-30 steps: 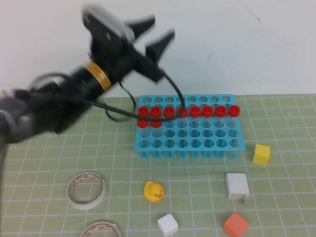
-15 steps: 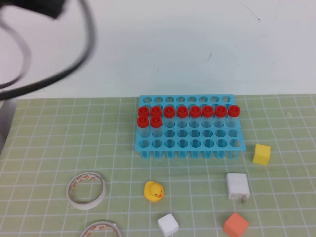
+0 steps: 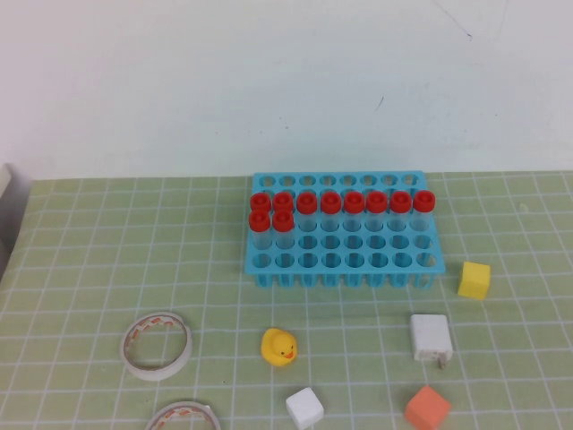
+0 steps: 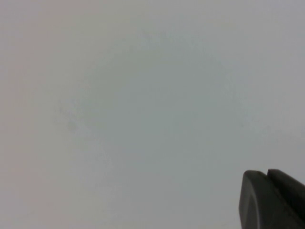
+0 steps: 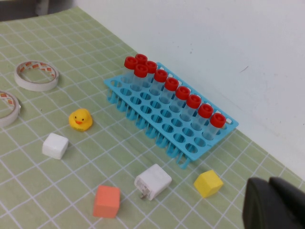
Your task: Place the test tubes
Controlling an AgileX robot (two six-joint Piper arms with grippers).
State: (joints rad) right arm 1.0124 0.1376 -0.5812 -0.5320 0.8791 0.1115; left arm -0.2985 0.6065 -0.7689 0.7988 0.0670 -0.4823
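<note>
A blue tube rack (image 3: 340, 262) stands on the green grid mat near the back wall. Several red-capped test tubes (image 3: 341, 202) fill one row near its back, and two more stand in the row in front, at the left end. Neither arm shows in the high view. In the left wrist view my left gripper (image 4: 266, 175) is shut with nothing in it, facing only the blank pale wall. My right gripper (image 5: 268, 182) is also shut and holds nothing; it hangs over the mat, off to the rack's (image 5: 164, 129) right, past the yellow cube (image 5: 208, 183).
In front of the rack lie two tape rolls (image 3: 158, 345) (image 3: 183, 417), a yellow duck (image 3: 278, 347), a white cube (image 3: 304, 408), an orange cube (image 3: 426, 408), a white charger (image 3: 431, 337) and the yellow cube (image 3: 474, 279). A grey object (image 3: 7, 215) sits at the left edge.
My left arm, which reached open-jawed above the rack's left end, has swung up and left out of the high view, and its gripper has shut. The tubes have not moved.
</note>
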